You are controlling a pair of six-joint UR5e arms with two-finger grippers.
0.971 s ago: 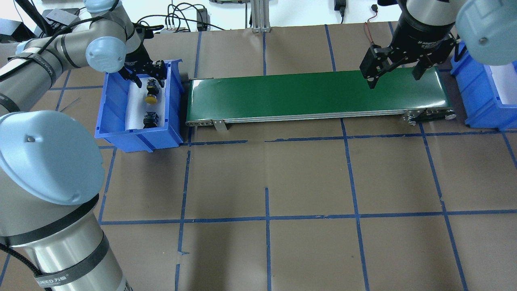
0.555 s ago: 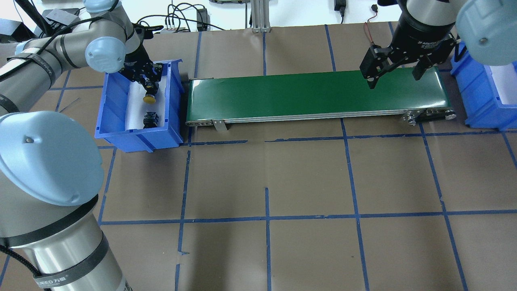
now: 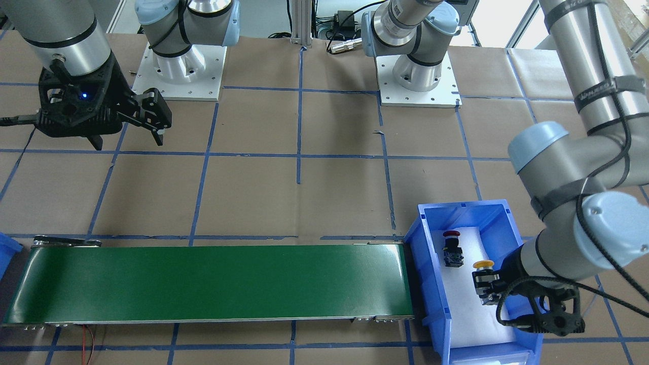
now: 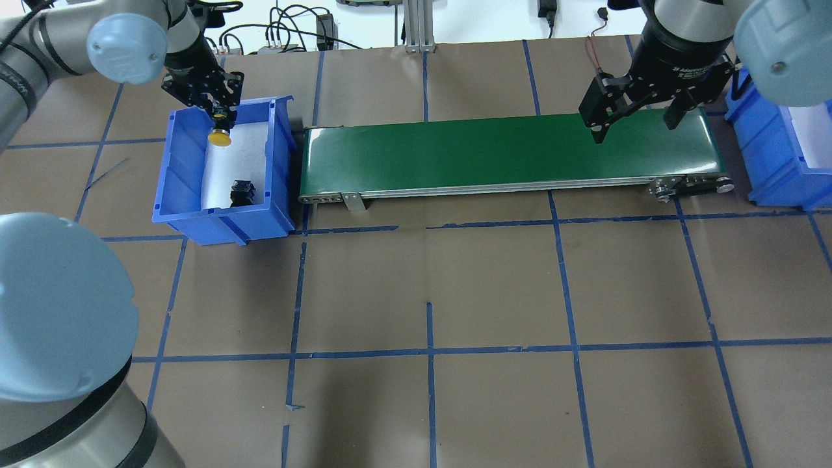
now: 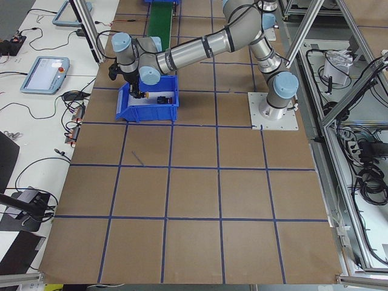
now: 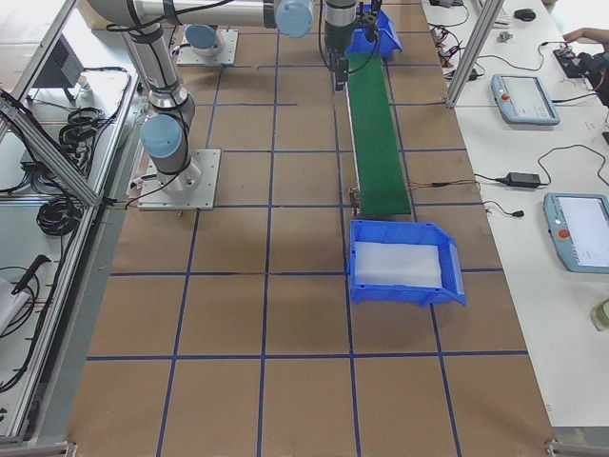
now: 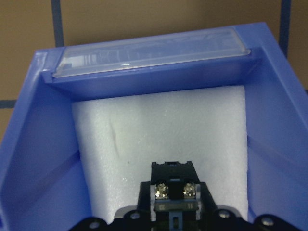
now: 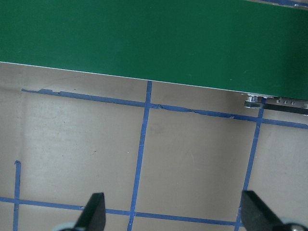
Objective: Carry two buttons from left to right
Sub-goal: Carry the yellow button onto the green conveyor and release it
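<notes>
My left gripper [image 4: 221, 119] is shut on the yellow button [image 4: 220, 138] and holds it over the far part of the left blue bin [image 4: 174, 188]. The front view shows the yellow cap [image 3: 483, 264] sticking out of this gripper [image 3: 488, 290]. The left wrist view shows the button's contact block [image 7: 175, 190] between my fingers. The red button [image 3: 451, 247] lies on the bin's white foam; from overhead it looks dark [image 4: 242, 193]. My right gripper [image 4: 634, 127] is open and empty above the brown paper in front of the conveyor's right part, and it also shows in the front view [image 3: 128, 141].
A green conveyor belt [image 4: 507, 153] runs from the left bin to a second blue bin [image 4: 767, 156] at the right. The right wrist view shows the belt's edge [image 8: 154, 43] and brown paper with blue tape lines [image 8: 139, 154].
My left gripper has shut on the yellow button and lifted it toward the bin's far end. The red button and the right arm have not moved.
</notes>
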